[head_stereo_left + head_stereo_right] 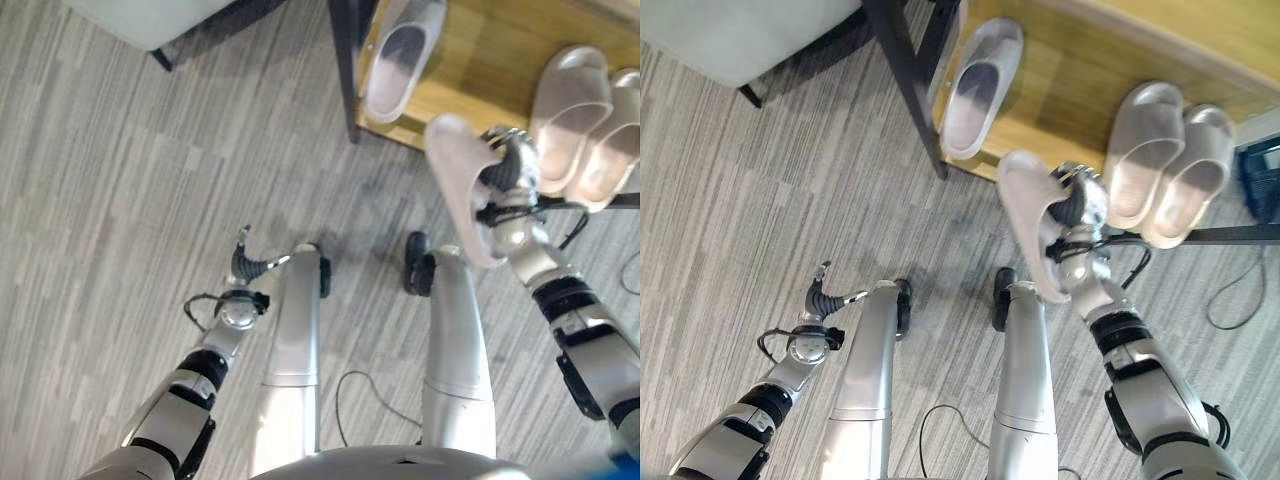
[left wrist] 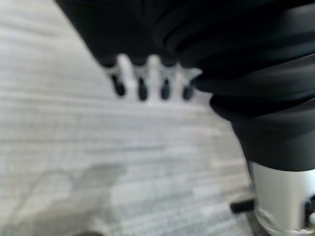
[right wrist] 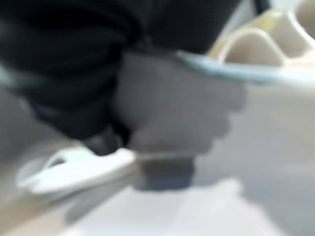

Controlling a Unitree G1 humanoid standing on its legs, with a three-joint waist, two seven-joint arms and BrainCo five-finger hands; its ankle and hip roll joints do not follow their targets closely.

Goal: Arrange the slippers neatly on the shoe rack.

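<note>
While hanging out in front of the shoe rack (image 1: pixel 1080 90), right hand (image 1: pixel 1080 205) grasping one pale slipper (image 1: pixel 1025 215), fingers curled round its edge. Held up off the floor (image 1: pixel 760 200), side edge facing the head camera, tilted, toe end pointing toward the rack's near edge, heel end down by the wrist. Not on the wooden shelf yet, just in front of it and slightly overlapping the edge in the eye views.

Already on the rack: a pair of matching slippers (image 1: pixel 1165 160) side by side, touching, toes pointing away from the robot, sitting just to the right of the held one. Plus a single slipper (image 1: pixel 980 85) over at the left end of the shelf, right beside the dark rack leg (image 1: pixel 910 90), well apart from the pair.

Left hand (image 1: pixel 825 290) low over the grey striped floor, away from the rack, grasping nothing, fingers relaxed and pointing down in its wrist view.

Off in the upper left, corner of a pale seat or cushion (image 1: pixel 740 30) on dark legs.
</note>
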